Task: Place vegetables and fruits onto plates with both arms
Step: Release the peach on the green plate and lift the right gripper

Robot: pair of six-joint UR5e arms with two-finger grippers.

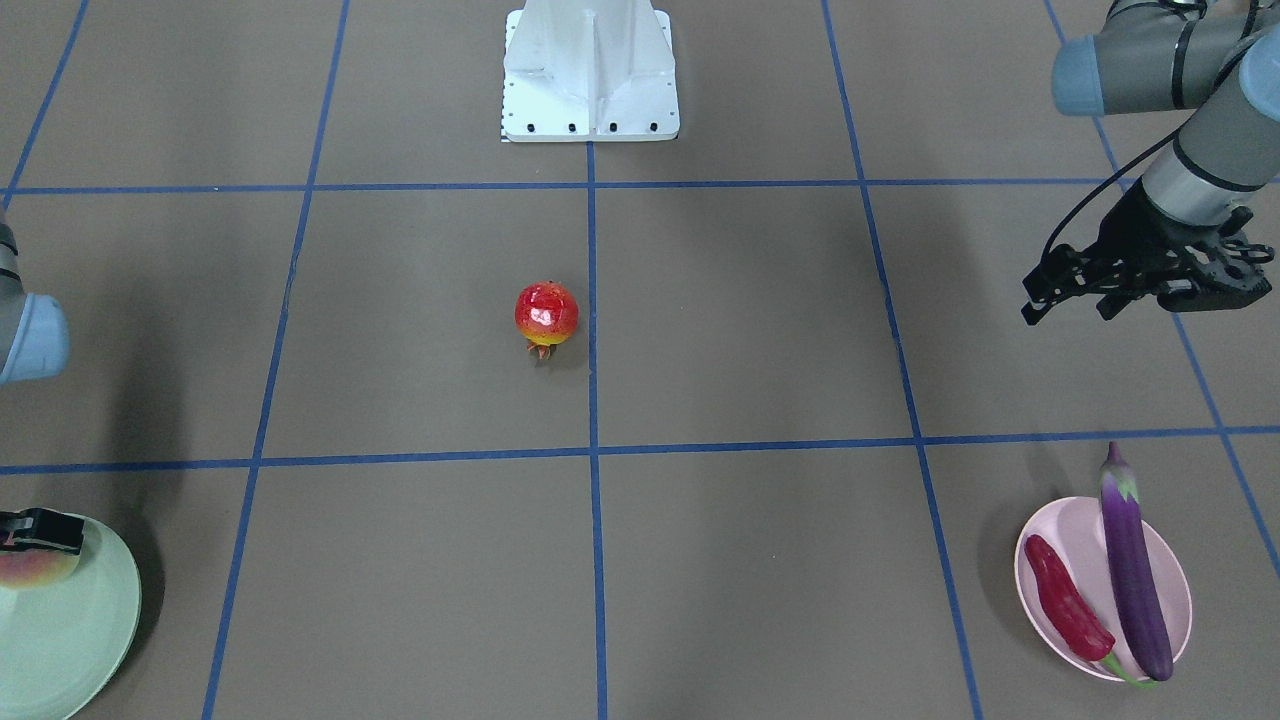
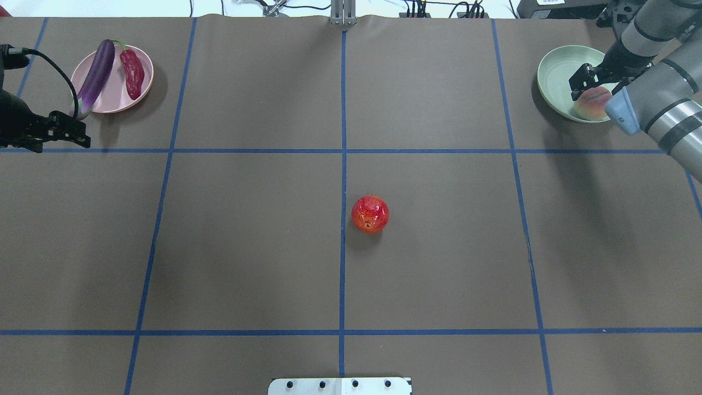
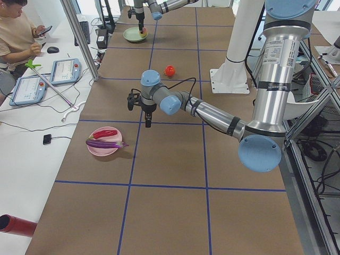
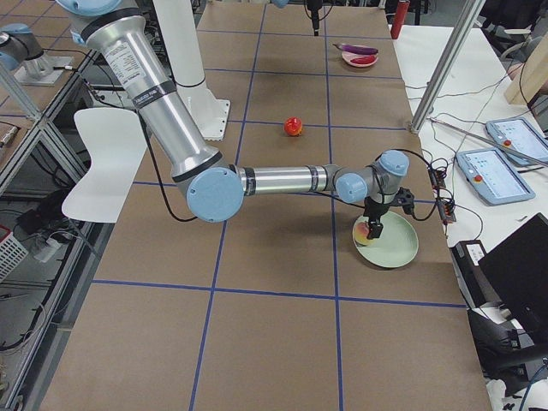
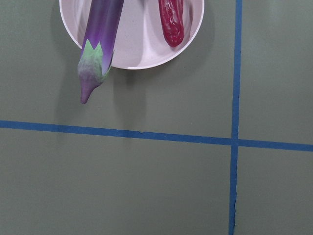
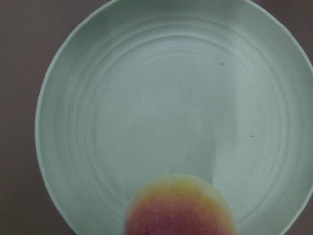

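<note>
The purple eggplant (image 1: 1135,570) and the red chili (image 1: 1065,600) lie on the pink plate (image 1: 1075,530); the eggplant's calyx end (image 5: 90,73) overhangs the rim. My left gripper (image 1: 1068,310) is open and empty, above the table on the robot's side of that plate. The peach (image 2: 592,104) lies on the mint green plate (image 2: 559,77) near its rim, also in the right wrist view (image 6: 178,208). My right gripper (image 2: 599,83) hovers just above the peach and looks open. The red-orange pomegranate ball (image 2: 370,214) sits alone at the table's middle.
The white pedestal base (image 1: 590,80) stands at the robot's edge. Blue tape lines grid the brown table. An operator (image 3: 16,37) sits beside the table with tablets (image 3: 64,69) and a metal post (image 3: 79,37).
</note>
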